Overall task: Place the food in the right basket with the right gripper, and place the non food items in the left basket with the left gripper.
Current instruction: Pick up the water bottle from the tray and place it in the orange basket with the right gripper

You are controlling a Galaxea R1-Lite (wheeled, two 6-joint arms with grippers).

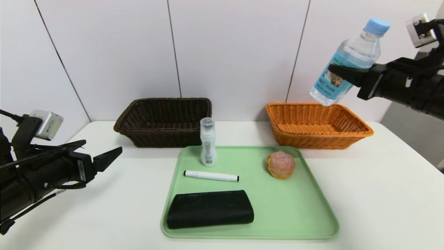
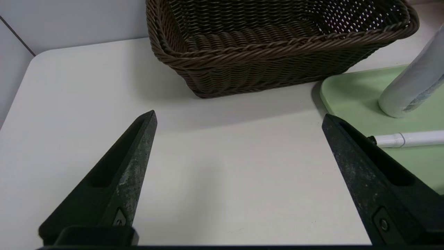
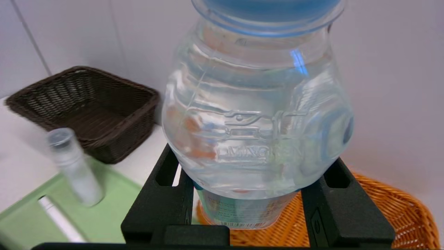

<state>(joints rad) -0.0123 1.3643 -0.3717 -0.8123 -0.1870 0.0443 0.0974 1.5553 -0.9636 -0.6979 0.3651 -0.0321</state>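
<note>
Between the fingers of the right gripper [image 1: 341, 74] sits a water bottle [image 1: 350, 60], clamped at its label, tilted w/ the blue cap [image 1: 377, 25] up and away from the fingertips. It hangs in the air over the near-left part of the orange basket [image 1: 317, 125], not touching it. Bottle label is blue w/ small print, too small to read; raised lettering on the clear shoulder shows in the right wrist view but can't be made out for sure (a barcode strip shows below the fingers).

Left gripper [image 1: 104, 152] hovers over the table [image 1: 381, 194], fingers wide apart, nothing between them. Ahead of its fingertips stands the brown basket [image 1: 164, 119]; off to their right side lies the green tray [image 1: 295, 208].

On the tray: a small spray bottle [image 1: 208, 142] upright, label unreadable; a white marker [image 1: 211, 176] lying just in front of it; a black pouch [image 1: 210, 209] nearest the robot; a pink-topped pastry [image 1: 280, 164] apart from the rest, toward the orange basket.
</note>
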